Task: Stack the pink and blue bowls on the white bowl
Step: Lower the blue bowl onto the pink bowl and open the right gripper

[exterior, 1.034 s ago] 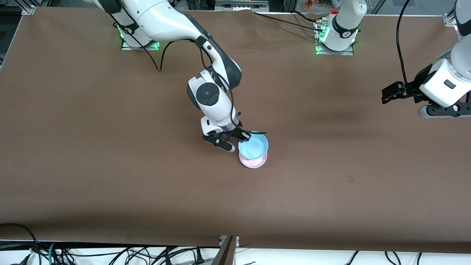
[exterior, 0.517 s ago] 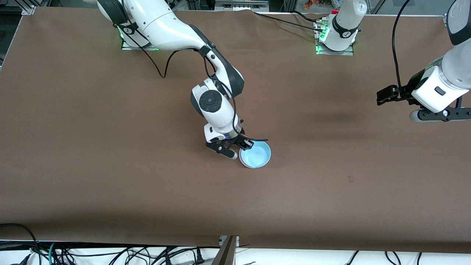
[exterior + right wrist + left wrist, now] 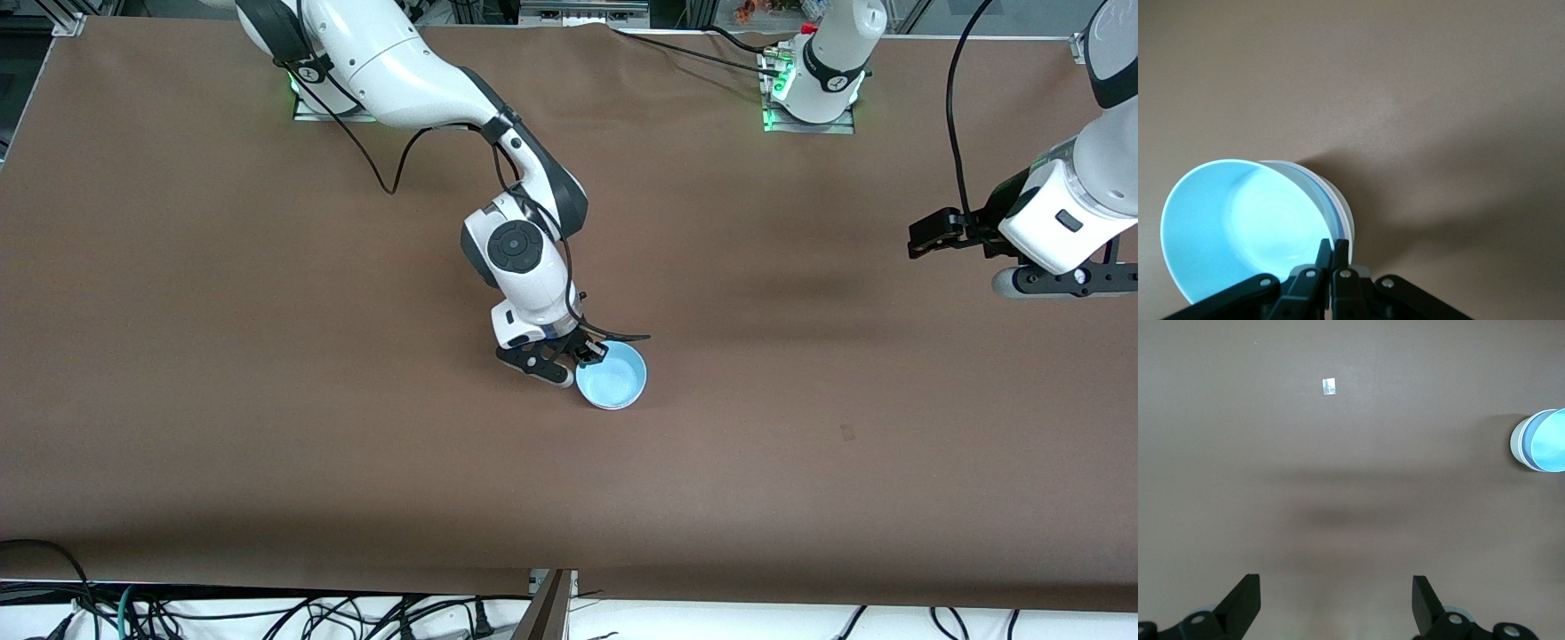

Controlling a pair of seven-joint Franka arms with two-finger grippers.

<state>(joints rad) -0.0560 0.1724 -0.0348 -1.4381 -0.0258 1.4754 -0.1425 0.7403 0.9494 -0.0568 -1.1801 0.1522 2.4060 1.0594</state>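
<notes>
I am pinching the blue bowl point(image 3: 612, 377) rim in my closed right gripper point(image 3: 589, 353), seating it on the stack's pink bowl point(image 3: 1341, 217), release remaining, while my left gripper point(image 3: 1335, 607) is waiting open.

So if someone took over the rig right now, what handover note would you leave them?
Right gripper: shut on the rim of the blue bowl, mid-table.
Left gripper: open, holding nothing, waiting over bare table toward the left arm's end.
Bowls: the blue bowl sits in the stack, slightly tilted toward the right gripper. The right wrist view shows a white bowl under it. The pink bowl is between them.
Done: blue bowl placed on top.
Left: release the rim, lift the right arm clear, check that the stack sits level.
</notes>
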